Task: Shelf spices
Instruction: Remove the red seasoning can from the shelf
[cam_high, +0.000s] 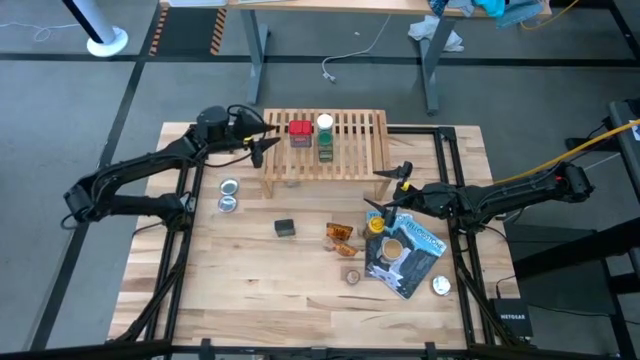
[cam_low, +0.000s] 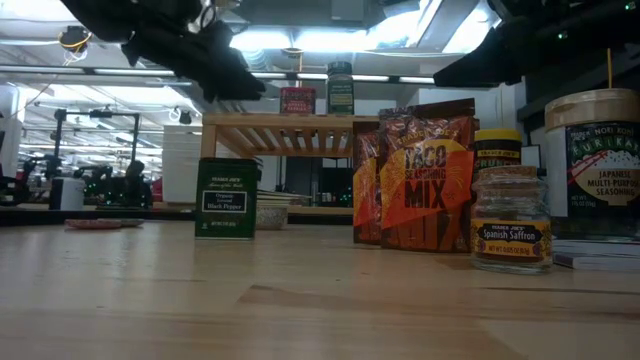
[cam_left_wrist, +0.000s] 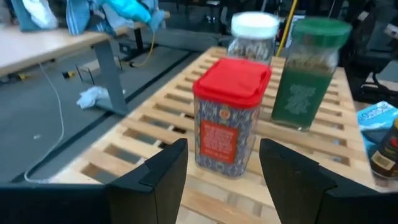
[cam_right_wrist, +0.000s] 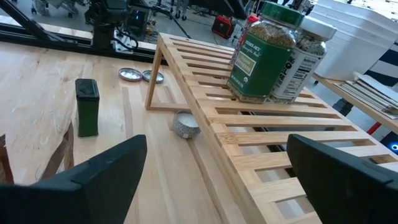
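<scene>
Butcher-block tabletop (cam_high: 250, 270), grey floor (cam_high: 60, 110)

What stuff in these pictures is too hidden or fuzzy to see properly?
- White-capped jar: in the right wrist view the green-capped jar covers part of it.
- Small round thing under the shelf: right wrist view, too blurred to name.
- Second orange packet: low view, mostly behind the taco mix packet.

white-capped jar (cam_right_wrist: 309, 56): partly hidden behind green-capped jar (cam_right_wrist: 264, 53) | taco seasoning packets (cam_low: 415, 180): rear one largely covered by front one | tan-capped jar (cam_low: 603, 165): cut by picture edge
</scene>
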